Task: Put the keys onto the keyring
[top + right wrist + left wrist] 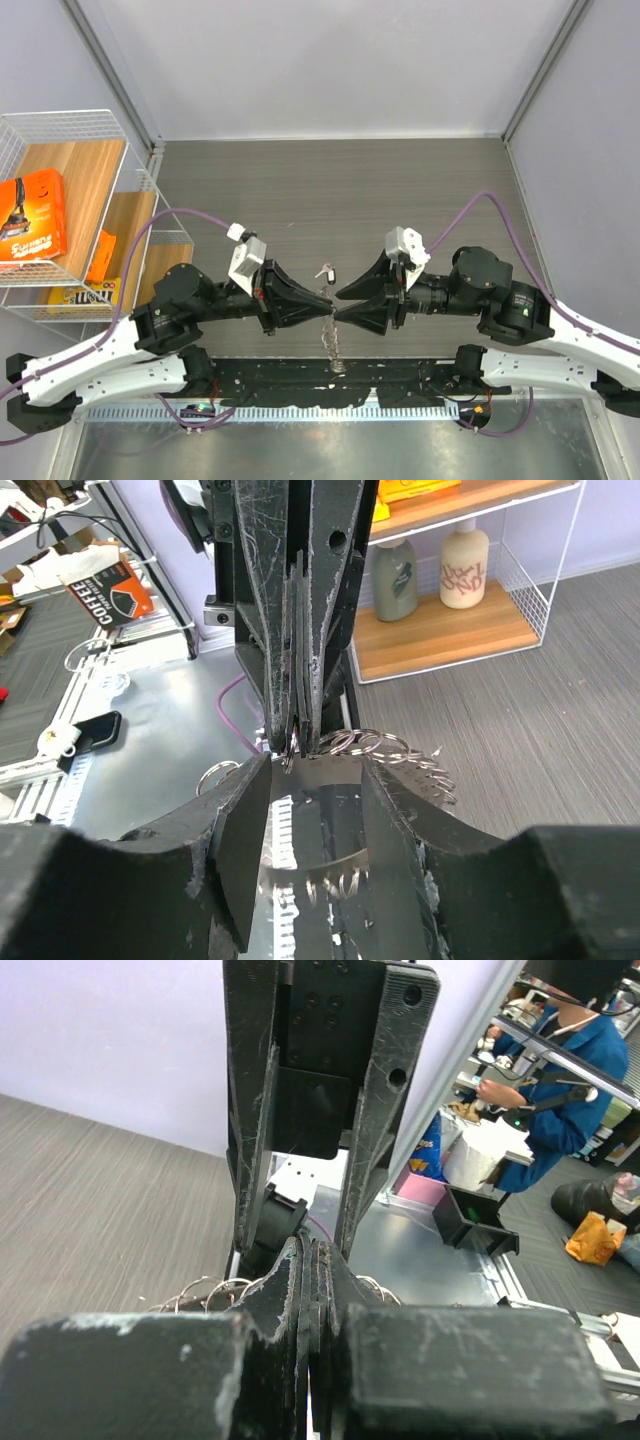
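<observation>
The keyring [320, 772], a shiny metal band fringed with small wire rings [400, 750], hangs in the air between both grippers. My left gripper [315, 1252] is shut on its edge, with small rings [205, 1288] showing on either side of the fingertips. In the right wrist view, the left gripper [297, 735] pinches the band's far rim. My right gripper [315, 767] has its jaws apart, and the band spans the gap between them. From above, the two grippers [322, 305] [342, 305] meet tip to tip over the table's near edge, and the keyring [331, 340] dangles below. One small key with a dark head [323, 271] lies on the table just behind them.
A white wire shelf [130, 170] stands at the left, holding an orange box [30, 215] and, in the right wrist view, two bottles [440, 570]. A metal ledge [330, 445] runs along the near side below the arm bases.
</observation>
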`<action>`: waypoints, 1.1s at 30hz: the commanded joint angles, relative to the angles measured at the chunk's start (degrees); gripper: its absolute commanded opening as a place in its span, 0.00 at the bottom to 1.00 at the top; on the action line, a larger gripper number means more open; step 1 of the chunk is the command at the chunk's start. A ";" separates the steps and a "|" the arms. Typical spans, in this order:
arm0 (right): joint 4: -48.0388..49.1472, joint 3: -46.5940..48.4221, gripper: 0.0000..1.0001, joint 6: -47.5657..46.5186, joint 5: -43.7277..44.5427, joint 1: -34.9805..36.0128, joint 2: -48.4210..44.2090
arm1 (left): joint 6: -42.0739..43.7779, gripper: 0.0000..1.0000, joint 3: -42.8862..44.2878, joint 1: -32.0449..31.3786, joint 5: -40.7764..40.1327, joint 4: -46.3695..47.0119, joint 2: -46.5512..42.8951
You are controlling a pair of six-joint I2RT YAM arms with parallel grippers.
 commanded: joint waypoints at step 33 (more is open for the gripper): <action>7.38 2.14 0.06 -2.35 -1.91 3.21 1.08 | -2.33 0.00 1.25 -1.75 1.35 10.27 0.00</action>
